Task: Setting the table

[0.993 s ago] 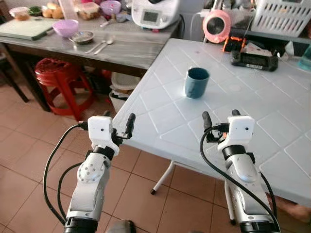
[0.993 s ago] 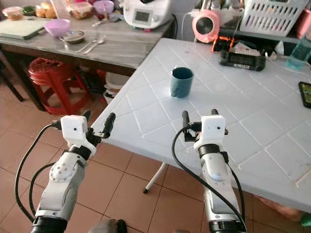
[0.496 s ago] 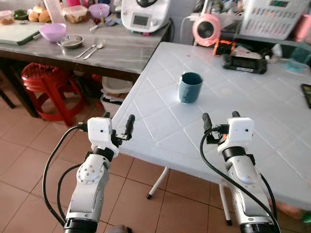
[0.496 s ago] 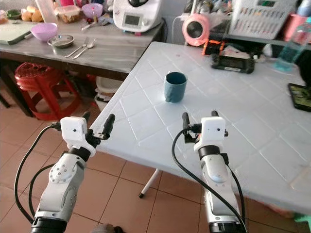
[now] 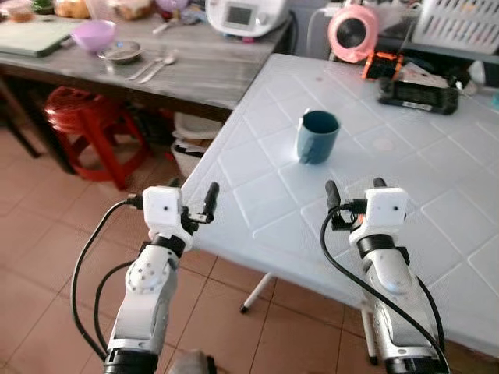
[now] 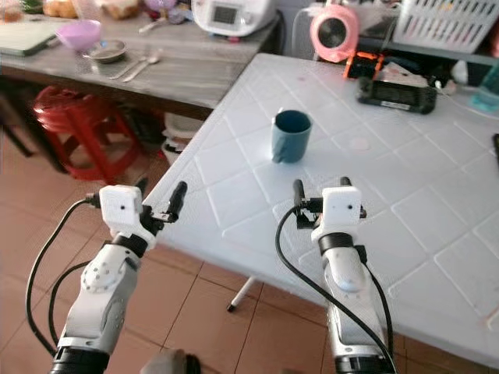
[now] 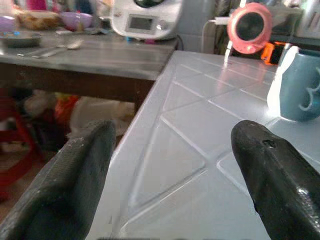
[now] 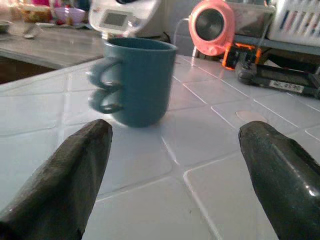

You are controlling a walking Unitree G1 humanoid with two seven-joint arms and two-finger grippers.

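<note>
A blue mug [image 5: 317, 135] stands upright on the white plastic table [image 5: 437, 187], a short way in from its left edge. My right gripper [image 5: 355, 189] hovers over the table's front part, open, with nothing between its fingers; the blue mug [image 8: 136, 81] sits just ahead of it. My left gripper [image 5: 191, 195] is open too, held at the table's front left edge. A purple bowl [image 5: 94, 34], a small metal dish [image 5: 125, 53] and spoons [image 5: 153, 66] lie on the grey counter [image 5: 195, 70] at the far left.
A white kitchen appliance [image 5: 247, 14] stands at the counter's back. A pink round device [image 5: 354, 31], a black gadget [image 5: 417, 91] and a white basket [image 5: 460, 23] crowd the table's far side. A red stool [image 5: 82, 121] sits under the counter, above the tiled floor [image 5: 47, 257].
The camera has shifted, so the whole scene sits slightly differently in view. Both grippers hold the same pose and stay open. The mug has not moved on the table.
</note>
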